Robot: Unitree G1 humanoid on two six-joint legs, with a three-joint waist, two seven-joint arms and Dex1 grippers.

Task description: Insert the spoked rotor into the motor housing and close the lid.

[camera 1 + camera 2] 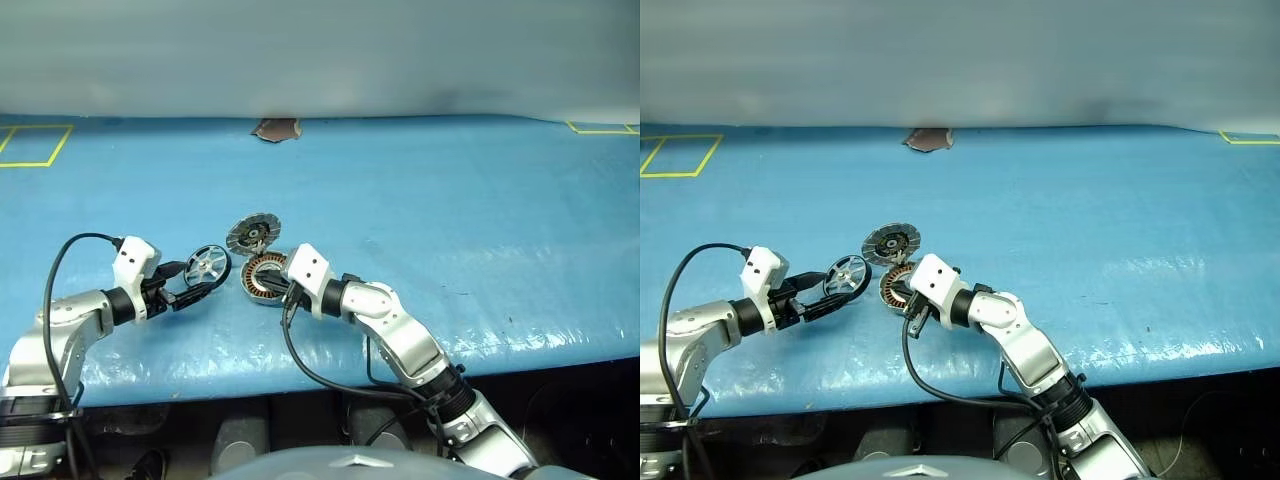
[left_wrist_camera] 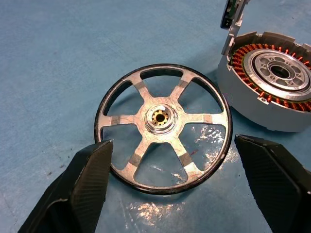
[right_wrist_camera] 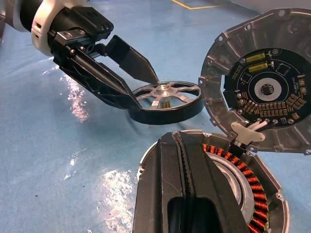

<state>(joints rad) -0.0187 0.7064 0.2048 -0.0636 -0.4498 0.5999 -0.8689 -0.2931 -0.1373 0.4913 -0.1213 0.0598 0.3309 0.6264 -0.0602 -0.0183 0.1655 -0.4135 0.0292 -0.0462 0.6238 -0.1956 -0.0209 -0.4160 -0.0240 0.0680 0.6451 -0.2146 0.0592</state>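
**Rotor lies between open fingers, housing stands with lid up**

The left gripper (image 2: 170, 189) is spread wide over the blue tabletop (image 1: 450, 200), its two black fingers (image 2: 80, 189) reaching either side of the rotor (image 2: 163, 128); in the left wrist view one fingertip sits at the rotor's rim while the other stands apart from it, so the ring is not clamped. The rotor, a shiny ring with spokes meeting at a pale hub, lies on the tabletop, though the right wrist view leaves unclear whether it rests fully flat. Just beside it, toward the robot's right, sits the housing (image 2: 272, 80), its copper-brown windings circling a silver centre. The lid (image 3: 260, 85) stands raised on its hinge at the housing's far edge, inner face with dark centre and small components exposed. The right gripper (image 3: 187, 194) is closed, its black fingers pressed together and lying across the near rim of the housing, over the windings; whether it pinches the wall cannot be told. Yellow tape marks (image 1: 35, 145) lie near the tabletop's far corners, and a small brown patch (image 1: 277, 129) shows at its far edge
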